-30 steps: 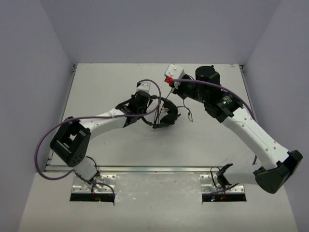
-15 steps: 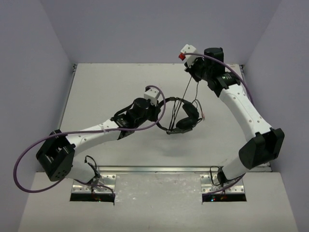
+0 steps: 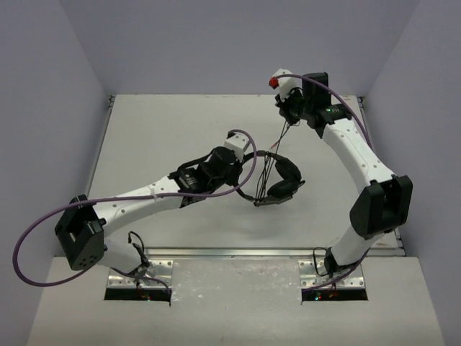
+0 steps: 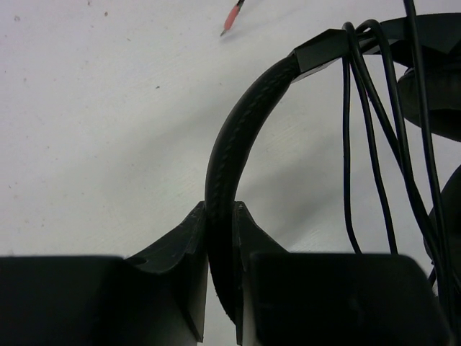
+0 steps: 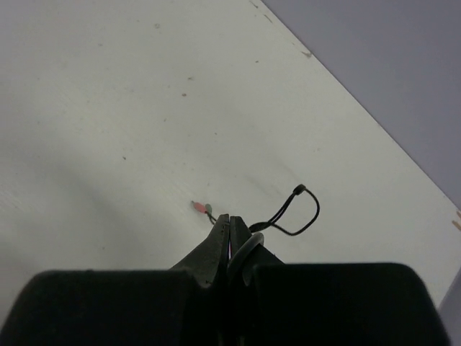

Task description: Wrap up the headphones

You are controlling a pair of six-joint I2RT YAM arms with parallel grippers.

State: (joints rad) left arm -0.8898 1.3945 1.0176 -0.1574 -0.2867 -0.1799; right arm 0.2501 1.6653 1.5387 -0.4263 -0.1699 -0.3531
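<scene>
The headphones (image 3: pixel 279 180) sit near the middle of the table (image 3: pixel 158 137), just off the tip of the left arm. Their padded headband (image 4: pixel 229 148) stands on edge between the left fingers (image 4: pixel 184 245), which are closed tightly on it so the band fills the narrow gap. From there the band arches up and to the right toward an earcup (image 4: pixel 432 79) at the edge of the left wrist view, and its shadow falls on the table beneath. It is hard to tell whether the earcups touch the table.

The thin black cable (image 4: pixel 347 144) passes over the headband near its slider in several strands that hang down side by side. In the top view one run climbs from the headphones toward the far right of the table, up to the right fingers (image 5: pixel 212 249). Those are pressed together with almost no gap and pinch the cable at their tips. A short loop of it curls out just beyond them above the table.

A small red-tipped end of the cable hangs in the air near the right fingers.
</scene>
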